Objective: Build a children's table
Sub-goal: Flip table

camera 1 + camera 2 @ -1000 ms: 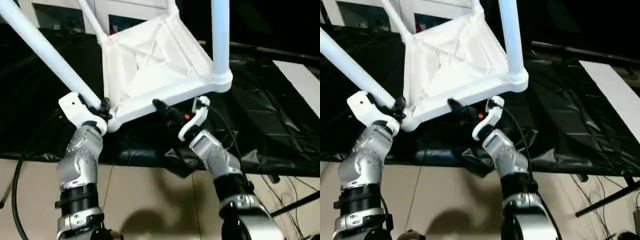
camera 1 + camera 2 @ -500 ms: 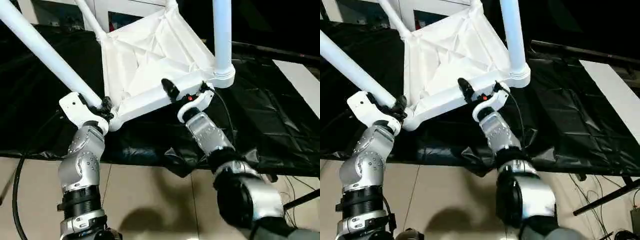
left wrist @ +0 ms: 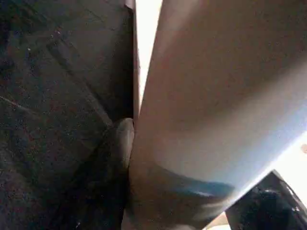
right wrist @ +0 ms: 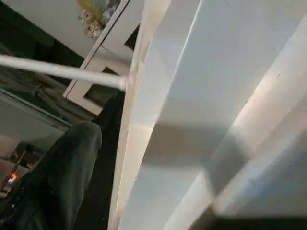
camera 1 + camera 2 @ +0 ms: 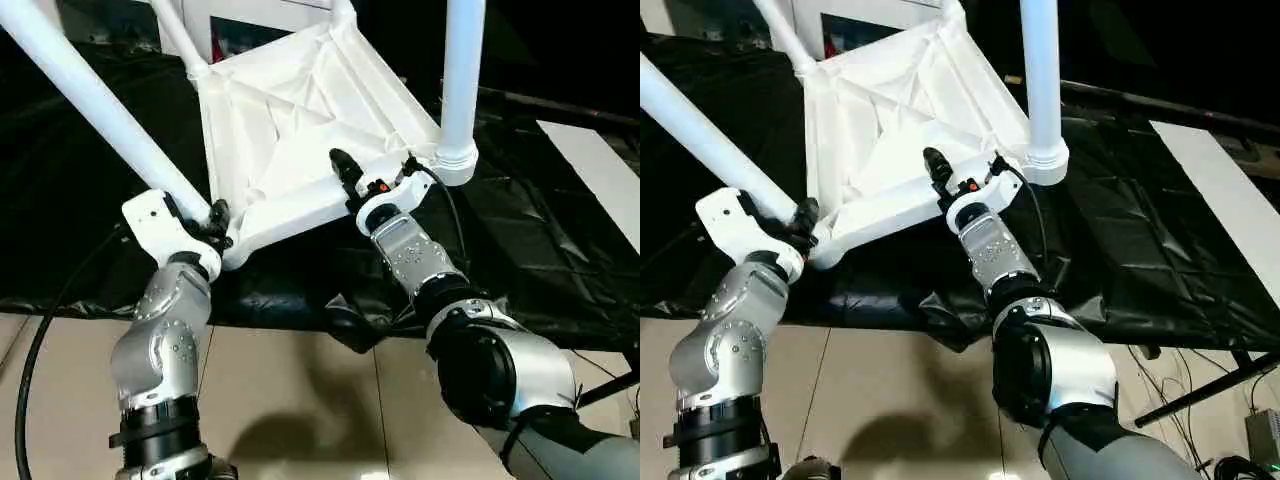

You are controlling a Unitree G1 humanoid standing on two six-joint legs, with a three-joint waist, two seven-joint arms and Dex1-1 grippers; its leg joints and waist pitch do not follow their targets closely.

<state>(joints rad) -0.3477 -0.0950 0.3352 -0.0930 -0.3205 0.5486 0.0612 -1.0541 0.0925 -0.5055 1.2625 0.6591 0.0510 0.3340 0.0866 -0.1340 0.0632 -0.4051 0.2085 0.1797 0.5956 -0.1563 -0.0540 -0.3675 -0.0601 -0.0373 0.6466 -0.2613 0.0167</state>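
Note:
The children's table's white tabletop hangs tilted with its ribbed underside facing me. Four white legs stand in its corner sockets: one runs up to the left, one rises at the right, and two thin ones show at the back. My left gripper is shut on the left leg just above the near-left corner; a finger presses against the tube. My right gripper is open and straddles the tabletop's near rim, with one black finger beside it.
Black sheeting covers the surface under the tabletop and ends at a front edge near me. A white cabinet stands behind, and a white panel lies at the right. Beige floor with cables is below.
My right gripper has pushed further onto the near rim and straddles it, arm stretched forward. The tabletop's right corner has shifted slightly to the right. The left gripper keeps its hold.

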